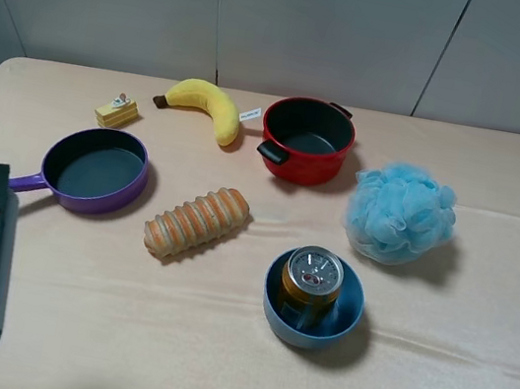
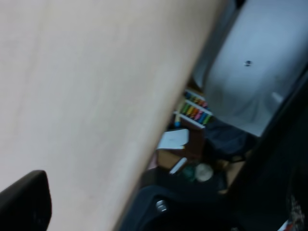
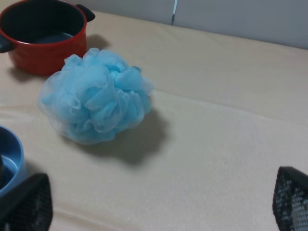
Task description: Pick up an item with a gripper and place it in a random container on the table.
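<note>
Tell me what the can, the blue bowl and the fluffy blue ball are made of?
The can looks like metal: its silver top shines and its gold side gleams. The bowl is matte with no glare, probably plastic, though I cannot be sure. The ball looks like bunched plastic netting: thin, see-through ruffles.

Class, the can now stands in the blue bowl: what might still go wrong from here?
1. The drink can stands tall above the blue bowl's rim, so a knock might tip it out.
2. The bath pouf lies close by the bowl; an arm sweeping past may drag it along.
3. The right gripper, partly open, hangs well above the table but could scrape it if lowered too far.
</note>
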